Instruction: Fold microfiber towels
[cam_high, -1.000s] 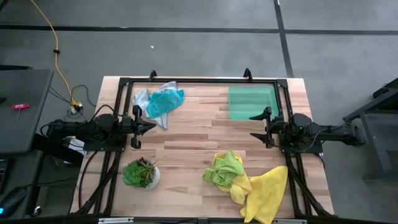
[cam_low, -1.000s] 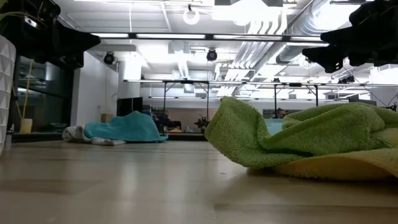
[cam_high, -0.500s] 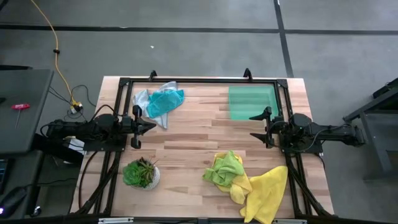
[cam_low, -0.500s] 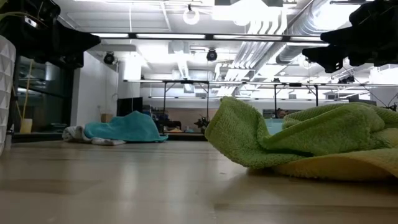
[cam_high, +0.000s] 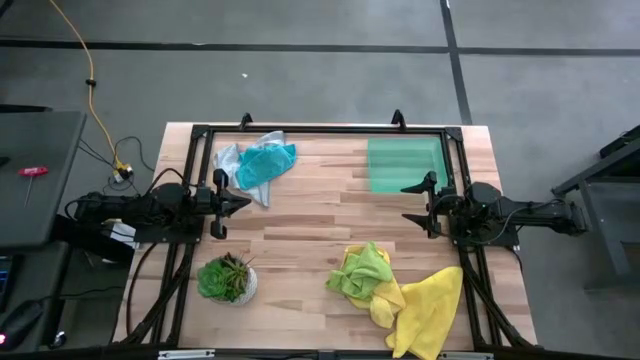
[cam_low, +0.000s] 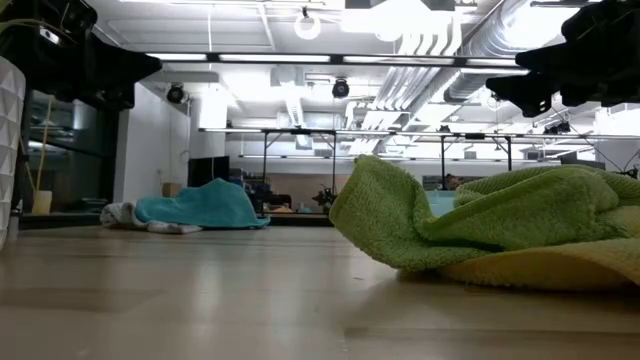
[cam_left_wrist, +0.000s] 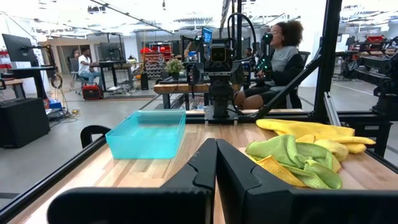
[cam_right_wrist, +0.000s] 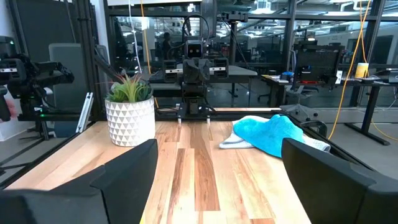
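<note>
At about ten o'clock on the wooden table, seen from above, the teal towel lies bunched over a pale grey-white towel, the two touching in one small heap. At nine o'clock the left gripper hangs well above the boards with its fingers pressed together and nothing between them; the potted plant stands near it, toward seven o'clock. Farther right, at about five o'clock, the lime green towel sits crumpled on top of a yellow towel, whose free flap trails off toward the table's near right corner. The green tray lies flat at one o'clock. At three o'clock the right gripper waits with its fingers spread wide and empty, well apart from every cloth.

None of the towels is folded yet. By their look they are light, limp and plush: they should sag from any single pinch, cling a little to one another, and bear rough handling without harm. A corner or a hem is the sensible hold, so the yellow flap's outer corner looks the easiest start; the lime one likely needs lifting off first.
</note>
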